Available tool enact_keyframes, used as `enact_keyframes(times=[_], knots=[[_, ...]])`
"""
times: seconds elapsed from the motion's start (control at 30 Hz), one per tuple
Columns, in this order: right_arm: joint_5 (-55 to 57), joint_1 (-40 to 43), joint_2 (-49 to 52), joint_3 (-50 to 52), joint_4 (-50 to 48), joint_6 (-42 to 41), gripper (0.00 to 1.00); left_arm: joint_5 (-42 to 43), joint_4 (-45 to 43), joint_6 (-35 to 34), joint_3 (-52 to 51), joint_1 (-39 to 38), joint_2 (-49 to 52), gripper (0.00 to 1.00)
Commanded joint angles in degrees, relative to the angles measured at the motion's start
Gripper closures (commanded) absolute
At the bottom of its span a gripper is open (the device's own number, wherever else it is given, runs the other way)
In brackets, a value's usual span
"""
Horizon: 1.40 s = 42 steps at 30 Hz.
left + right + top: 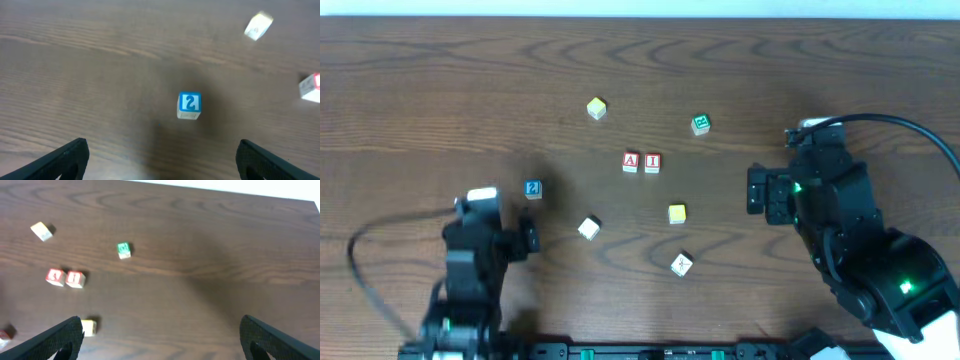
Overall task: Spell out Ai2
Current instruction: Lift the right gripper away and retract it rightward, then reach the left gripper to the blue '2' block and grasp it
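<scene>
Two red letter blocks, A and I, sit side by side at the table's middle; they also show in the right wrist view as A and I. The blue "2" block lies apart to their left, and shows in the left wrist view ahead of my jaws. My left gripper is open and empty just left of the "2" block, with its fingertips wide apart. My right gripper is open and empty at the right, well away from the blocks; it also shows in its own wrist view.
Other blocks lie loose: a yellow one at the back, a green one, a yellow one, a white one and another white one near the front. A black cable loops at the left.
</scene>
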State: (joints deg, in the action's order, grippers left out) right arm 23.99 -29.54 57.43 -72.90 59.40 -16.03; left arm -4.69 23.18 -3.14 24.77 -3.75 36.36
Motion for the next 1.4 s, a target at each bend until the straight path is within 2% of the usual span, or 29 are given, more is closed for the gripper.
enact_keyframes(times=[0.0, 0.17, 0.37, 0.5, 0.83, 0.97, 1.0, 1.3, 1.37], knots=[[-0.33, 0.44, -0.09, 0.0, -1.07, 0.24, 0.01, 0.11, 2.21, 1.46, 7.04, 0.35, 12.17, 0.05], [-0.44, 0.44, -0.11, 0.0, -1.51, 0.24, 0.01, 6.03, 7.82, 1.46, 17.94, 0.35, 31.76, 0.05], [-0.44, 0.44, -0.11, 0.0, -1.07, 0.24, 0.01, 9.33, 3.67, 1.42, 19.87, 0.35, 43.6, 0.05], [-0.44, 0.44, -0.11, 0.0, -1.05, 0.24, 0.01, 12.35, 2.47, 1.46, 19.87, 0.35, 47.74, 0.05], [-0.44, 0.44, -0.09, 0.0, -0.44, 0.26, 0.01, 13.03, -3.82, 1.42, 19.87, 0.37, 53.22, 0.04], [-0.44, 0.44, -0.09, 0.0, 0.15, 0.26, 0.01, 11.72, -4.44, 0.15, 19.87, 0.37, 55.52, 0.0], [-0.44, 0.44, -0.09, 0.0, 0.22, 0.26, 0.01, 11.56, -4.76, 0.15, 19.87, 0.37, 55.91, 0.05], [-0.42, 0.44, -0.09, 0.0, 0.2, 0.26, 0.01, 8.72, -7.87, -0.74, 20.06, 0.37, 56.15, 0.23], [-0.42, 0.44, -0.09, 0.0, 0.2, 0.28, 0.01, 8.55, -8.28, -0.72, 20.09, 0.37, 56.15, 0.3]])
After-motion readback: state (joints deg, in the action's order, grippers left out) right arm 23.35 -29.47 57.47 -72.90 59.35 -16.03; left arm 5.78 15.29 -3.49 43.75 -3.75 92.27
